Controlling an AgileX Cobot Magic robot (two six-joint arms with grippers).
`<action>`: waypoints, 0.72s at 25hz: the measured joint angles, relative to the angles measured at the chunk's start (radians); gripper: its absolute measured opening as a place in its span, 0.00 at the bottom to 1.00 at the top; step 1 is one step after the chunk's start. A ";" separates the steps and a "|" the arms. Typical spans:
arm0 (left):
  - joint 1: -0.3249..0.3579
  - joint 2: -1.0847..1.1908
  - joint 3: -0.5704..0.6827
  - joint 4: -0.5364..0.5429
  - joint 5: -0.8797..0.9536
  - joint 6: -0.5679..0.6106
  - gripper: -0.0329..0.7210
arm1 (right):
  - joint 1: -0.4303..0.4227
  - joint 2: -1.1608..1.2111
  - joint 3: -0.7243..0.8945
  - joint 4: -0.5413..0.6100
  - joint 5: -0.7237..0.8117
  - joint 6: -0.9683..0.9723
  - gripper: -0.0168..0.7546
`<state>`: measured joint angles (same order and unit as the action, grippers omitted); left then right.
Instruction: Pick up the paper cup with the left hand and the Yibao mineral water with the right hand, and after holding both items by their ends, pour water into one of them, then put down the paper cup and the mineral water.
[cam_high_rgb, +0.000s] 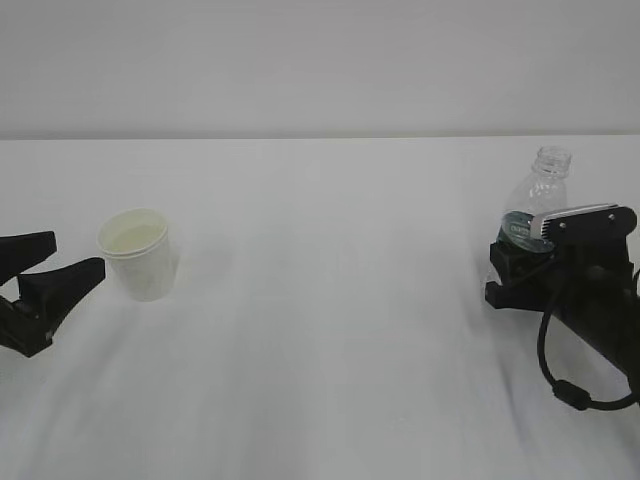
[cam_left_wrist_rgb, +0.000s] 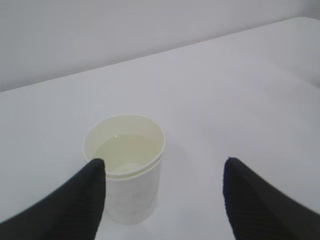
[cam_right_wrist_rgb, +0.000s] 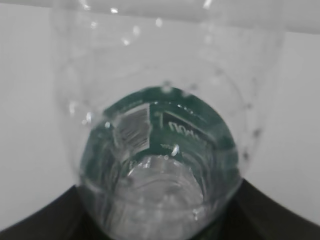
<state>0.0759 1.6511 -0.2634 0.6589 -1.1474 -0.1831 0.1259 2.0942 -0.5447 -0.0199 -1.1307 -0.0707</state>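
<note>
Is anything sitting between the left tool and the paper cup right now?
Nothing visible. The left tool is open, and the paper cup stands upright on the bare white table just ahead of it, near one finger rather than centred in the gap. No other object lies between them.

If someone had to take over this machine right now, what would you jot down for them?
Left gripper: jaws open, holding nothing, just short of the small white paper cup.
Right gripper: jaws around the base of the clear plastic bottle with the dark green label, which is upright and uncapped.
Cup: upright on the white table, and seems to hold some liquid.
Done: pouring looks finished and the cup is set down.
Still to do: release the bottle, if it is resting on the table, which I cannot confirm, then back both arms away.
</note>
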 joint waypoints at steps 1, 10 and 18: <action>0.000 0.000 0.000 0.001 0.000 0.000 0.73 | 0.000 0.008 -0.005 0.000 0.000 0.000 0.55; 0.000 0.000 0.000 0.002 0.000 0.000 0.73 | 0.000 0.029 -0.014 0.000 -0.018 0.000 0.55; 0.000 0.000 0.000 0.002 0.000 0.000 0.73 | 0.000 0.031 -0.014 -0.004 -0.020 0.000 0.56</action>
<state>0.0759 1.6511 -0.2634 0.6612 -1.1474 -0.1831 0.1259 2.1256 -0.5584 -0.0242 -1.1506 -0.0707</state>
